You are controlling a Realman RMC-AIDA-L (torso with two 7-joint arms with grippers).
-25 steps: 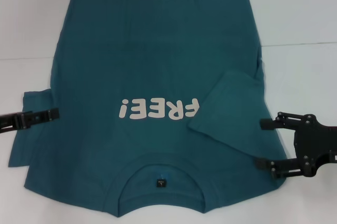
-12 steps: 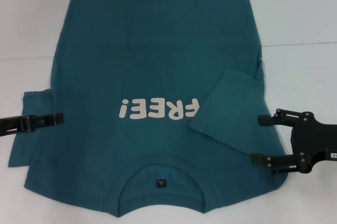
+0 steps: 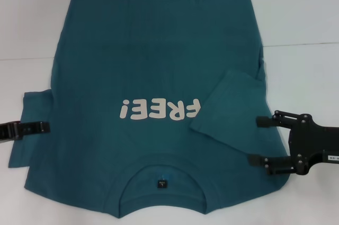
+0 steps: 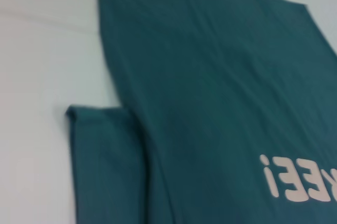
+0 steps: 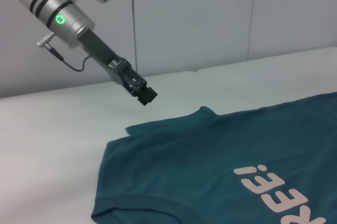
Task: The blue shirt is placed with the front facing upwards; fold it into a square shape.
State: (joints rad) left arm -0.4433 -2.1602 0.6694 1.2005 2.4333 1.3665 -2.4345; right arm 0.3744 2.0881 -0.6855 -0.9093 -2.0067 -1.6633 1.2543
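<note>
I see the blue shirt (image 3: 153, 92) lying flat on the white table (image 3: 302, 18), front up, collar toward me, its right sleeve (image 3: 233, 108) folded in over the chest. My right gripper (image 3: 257, 140) sits at the shirt's right edge beside that sleeve, jaws wide apart. My left gripper (image 3: 45, 127) hangs above the spread left sleeve (image 3: 32, 129), jaws pressed together, gripping nothing.

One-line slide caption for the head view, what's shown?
Blue shirt lies face up, its right sleeve folded inward; right gripper open beside that sleeve, left gripper over the flat left sleeve.
</note>
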